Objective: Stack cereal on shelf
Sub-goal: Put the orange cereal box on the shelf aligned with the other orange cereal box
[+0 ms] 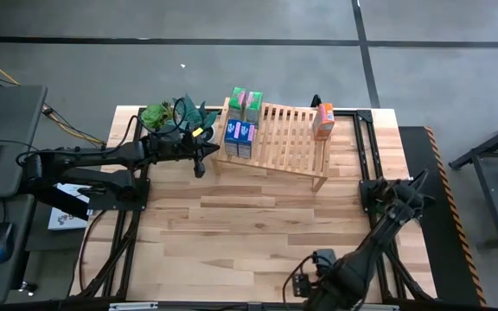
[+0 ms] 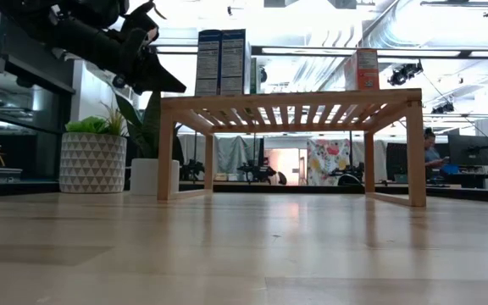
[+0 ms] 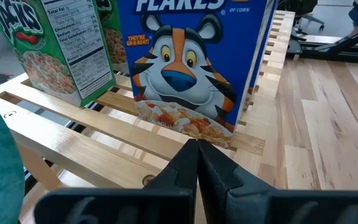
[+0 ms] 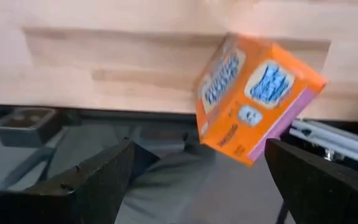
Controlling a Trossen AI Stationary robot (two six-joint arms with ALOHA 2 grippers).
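Note:
The wooden shelf (image 1: 279, 142) stands at the far middle of the table. On its slatted top stand two green cereal boxes (image 1: 245, 102) and two blue ones (image 1: 239, 138) at the left end, and an orange one (image 1: 322, 121) at the right end. My left gripper (image 1: 201, 162) is shut and hovers just off the shelf's left end, pointing at a blue box (image 3: 191, 62) without touching it. My right gripper (image 4: 199, 149) is open and points down at the table's near edge. A second orange cereal box (image 4: 253, 99) lies tilted beyond its fingers, untouched. What that box rests on I cannot tell.
Two potted plants (image 1: 158, 114) (image 1: 193, 112) stand left of the shelf, close to my left arm. A dark metal frame (image 4: 23, 121) runs below the table's near edge. Bare wood tabletop (image 1: 258, 216) lies between the shelf and the near edge.

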